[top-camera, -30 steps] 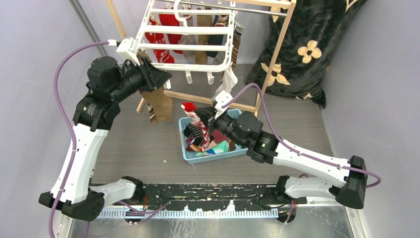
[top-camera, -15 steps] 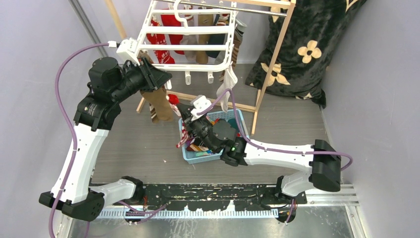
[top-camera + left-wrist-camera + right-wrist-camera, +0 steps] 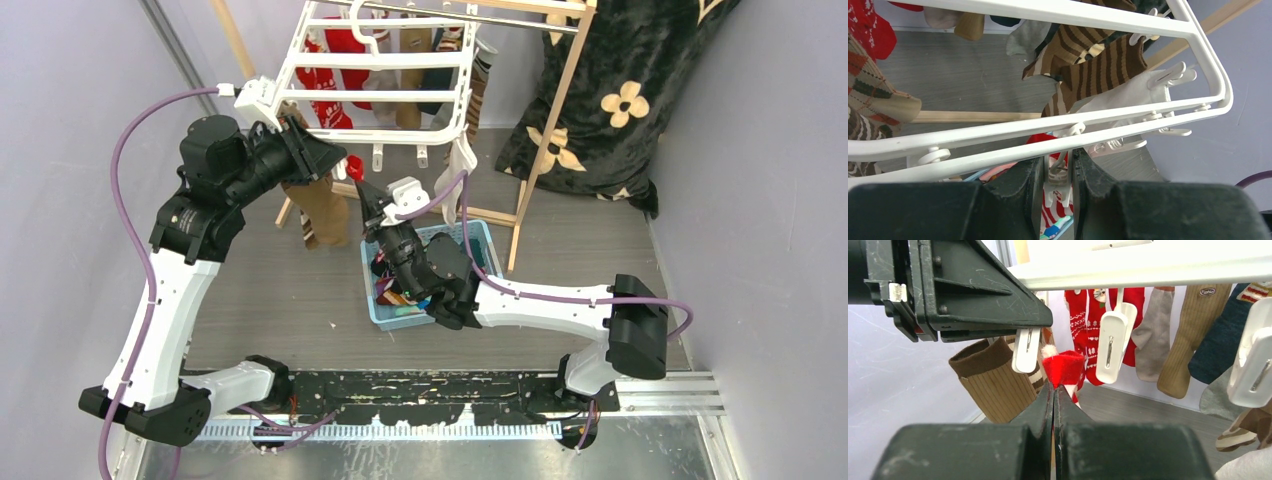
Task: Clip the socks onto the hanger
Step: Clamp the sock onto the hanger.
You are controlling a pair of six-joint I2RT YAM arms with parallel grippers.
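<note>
Right end effector (image 3: 1054, 390): fingers fully closed, pinching a red sock (image 3: 1064, 369). The red cuff stands up just above the fingertips. In the left wrist view a red-and-white striped length hangs below, so the sock's long axis runs roughly vertical.

Left end effector (image 3: 1057, 162): fingers drawn in to a narrow gap and clamped on the upper part of one white peg (image 3: 1026, 351) on the near rail of the hanger (image 3: 375, 60). The peg hangs with its long axis vertical and its mouth pointing down. Whether the mouth is squeezed open cannot be told.

Governing relation: seen from the right wrist, the sock's cuff lies just beside the peg, to its right, with the cuff's top about level with the peg's lower end. They are near but not touching. The right arm carries the sock and is the nearer to it, while the left arm only holds the peg. In my judgement the coming move is a short shift of the cuff leftward and upward into the peg's mouth. The risk is the cuff brushing past the closed side of the peg.

Surroundings: other socks (image 3: 1193, 325) already hang from pegs on the farther rails. More lie in the blue basket (image 3: 378, 310) on the table (image 3: 270, 290), under the right arm.
</note>
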